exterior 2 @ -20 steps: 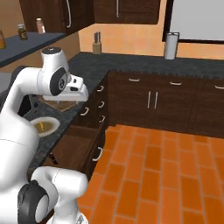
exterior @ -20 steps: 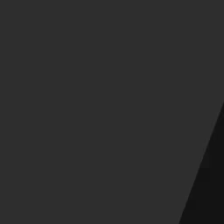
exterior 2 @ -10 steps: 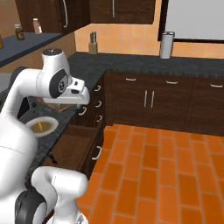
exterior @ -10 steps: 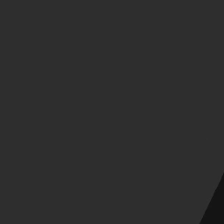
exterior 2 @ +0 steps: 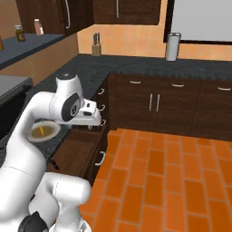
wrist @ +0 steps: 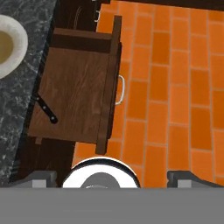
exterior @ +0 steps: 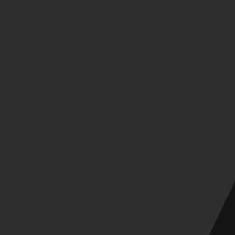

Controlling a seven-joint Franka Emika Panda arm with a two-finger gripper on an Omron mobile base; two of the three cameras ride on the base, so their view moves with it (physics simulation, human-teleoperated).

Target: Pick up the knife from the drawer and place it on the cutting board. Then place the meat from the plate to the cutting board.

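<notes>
Open drawer (wrist: 76, 98) juts over the tiled floor (wrist: 175, 87); knife (wrist: 46, 109) lies at its counter-side edge. Gripper (wrist: 107, 178) spread open, empty, above. Plate (exterior 2: 44, 132) sits beside on the counter (exterior 2: 86, 72).

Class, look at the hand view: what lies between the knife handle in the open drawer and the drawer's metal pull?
In the hand view, bare wooden drawer floor, then its front panel, separates the knife from the pull.

Three views, two of them sharing the open drawer

The left base view faces a flat dark surface at close range. The right base view looks forward and down from behind the arm, the drawer (exterior 2: 84, 152) at 7 o'clock. The hand view looks straight down on that drawer (wrist: 76, 103), orange floor (wrist: 175, 87) toward 3 o'clock.
</notes>
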